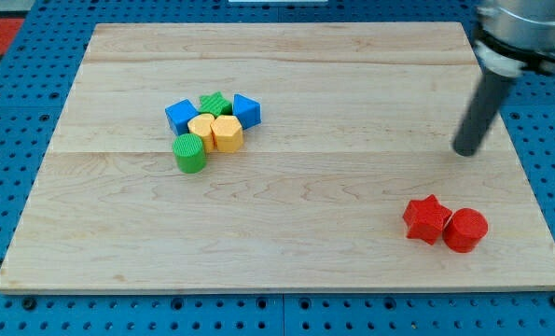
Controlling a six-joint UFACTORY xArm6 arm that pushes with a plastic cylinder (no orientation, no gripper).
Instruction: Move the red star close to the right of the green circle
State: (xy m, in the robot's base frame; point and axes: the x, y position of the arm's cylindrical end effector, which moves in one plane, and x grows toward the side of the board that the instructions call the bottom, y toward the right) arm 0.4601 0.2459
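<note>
Red star touching red cylinder (btm right), my tip above, apart.

My tip stands at the view's right, above the red star and apart from it. Star touches a red cylinder on its right. Green circle sits well left, touching a yellow block in the cluster.

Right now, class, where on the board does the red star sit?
The red star lies near the view's bottom right of the wooden board, touching the red cylinder on its right, far from the green circle; my tip is above it.
</note>
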